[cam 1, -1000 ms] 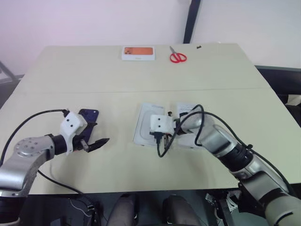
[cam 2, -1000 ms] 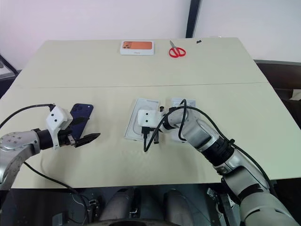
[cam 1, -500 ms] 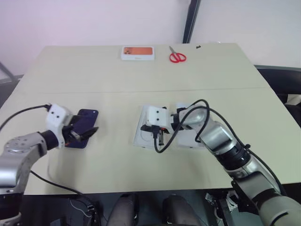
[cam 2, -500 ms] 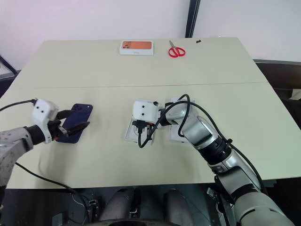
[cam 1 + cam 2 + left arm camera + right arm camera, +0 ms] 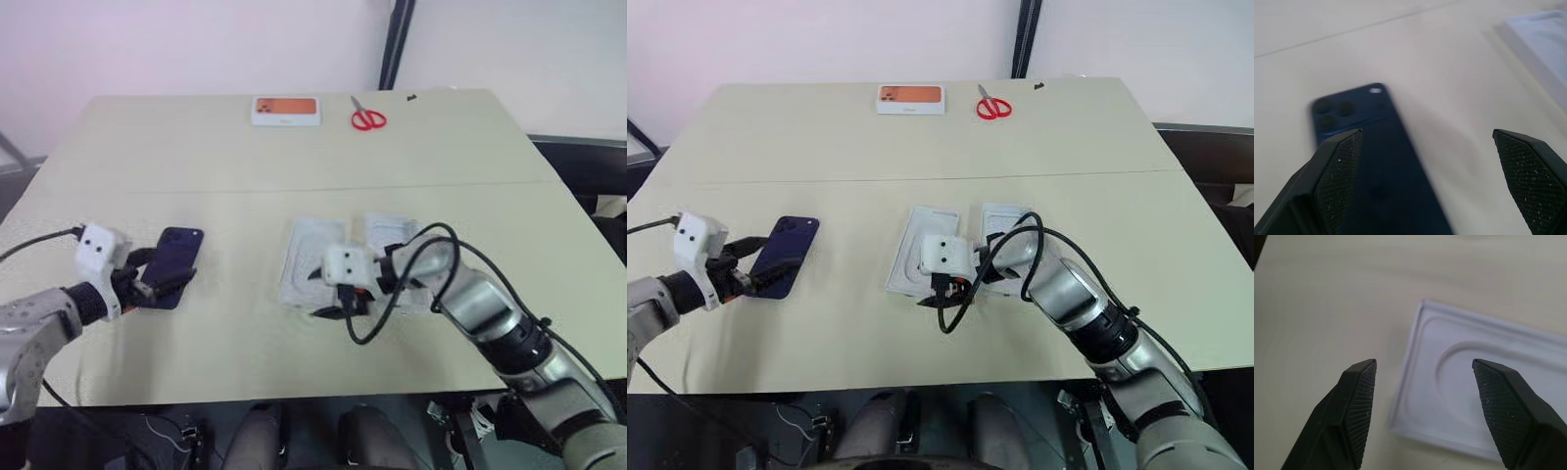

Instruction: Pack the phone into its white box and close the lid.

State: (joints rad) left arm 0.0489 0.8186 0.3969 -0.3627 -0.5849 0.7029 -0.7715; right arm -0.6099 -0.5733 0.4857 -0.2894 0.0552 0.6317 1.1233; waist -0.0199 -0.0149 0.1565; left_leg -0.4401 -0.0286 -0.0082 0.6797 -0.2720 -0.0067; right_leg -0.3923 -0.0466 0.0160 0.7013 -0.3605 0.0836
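Note:
The dark navy phone (image 5: 177,264) lies flat on the table, back up, with its camera cluster at the far end. My left gripper (image 5: 160,273) stands open at the phone's near end. In the left wrist view one finger (image 5: 1334,176) hangs over the phone (image 5: 1376,176) and the other stands off to its side. My right gripper (image 5: 1422,362) is open over the near edge of a flat white insert (image 5: 1474,382) with an oval recess, holding nothing. A white rectangular piece (image 5: 1004,221) lies beside the insert, mostly under my right arm. Whether it is the white box or the lid I cannot tell.
A white box with orange print (image 5: 287,110) and red-handled scissors (image 5: 368,118) lie at the far edge of the beige table (image 5: 294,166). Black cables loop off both wrists.
My right gripper has opened and risen a little, still over the insert's near edge. My left gripper has swung left from beside the phone to straddle its near end.

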